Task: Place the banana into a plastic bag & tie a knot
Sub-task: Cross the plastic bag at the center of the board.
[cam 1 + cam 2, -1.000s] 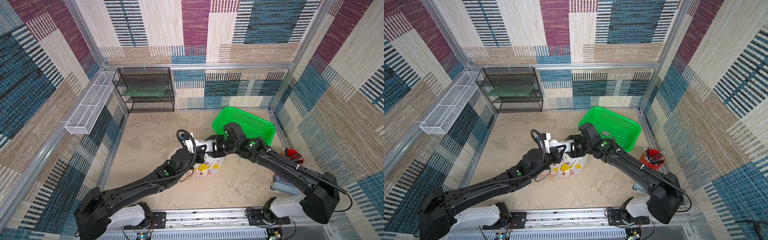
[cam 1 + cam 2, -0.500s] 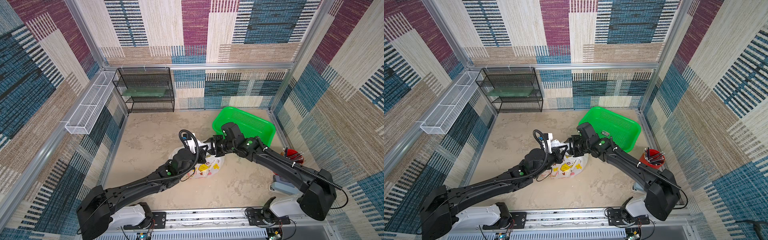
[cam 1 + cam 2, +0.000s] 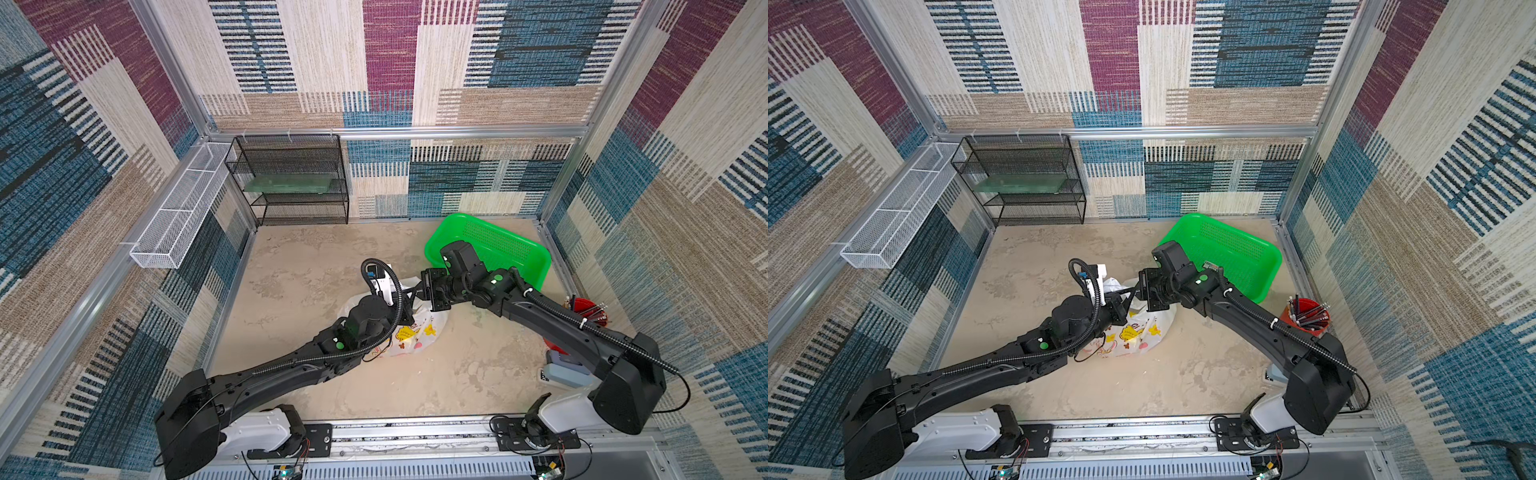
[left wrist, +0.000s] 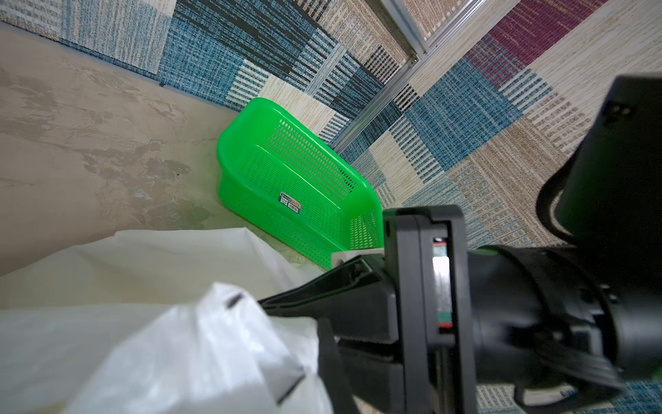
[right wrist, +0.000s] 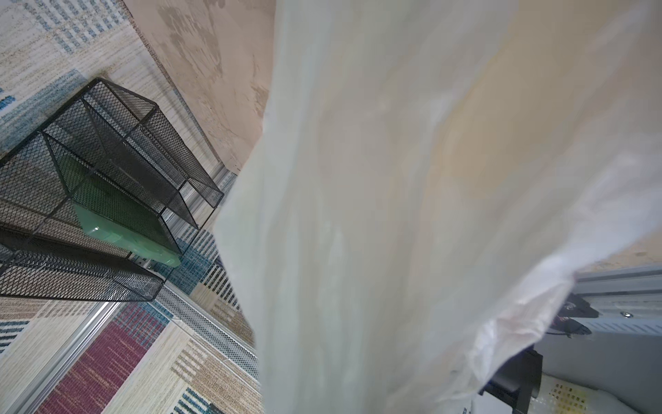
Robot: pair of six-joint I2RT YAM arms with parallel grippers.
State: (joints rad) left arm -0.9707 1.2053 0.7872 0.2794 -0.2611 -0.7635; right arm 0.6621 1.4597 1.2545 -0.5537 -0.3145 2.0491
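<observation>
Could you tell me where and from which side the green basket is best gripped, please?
Probably its rolled rim on the far side, from above, one jaw inside the wall: the green basket stands open side up, and the right arm hides its near edge in both top views.

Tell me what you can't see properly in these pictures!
- Banana: none visible; the plastic bag is cloudy and both arms cover its top in both top views.
- Knot: any tie in the handles would lie under the two wrists in the top views; blurry plastic fills the right wrist view.
- Left end effector: fingertips buried in bag plastic in the left wrist view.
- Right end effector: tips vanish behind that same plastic.
</observation>
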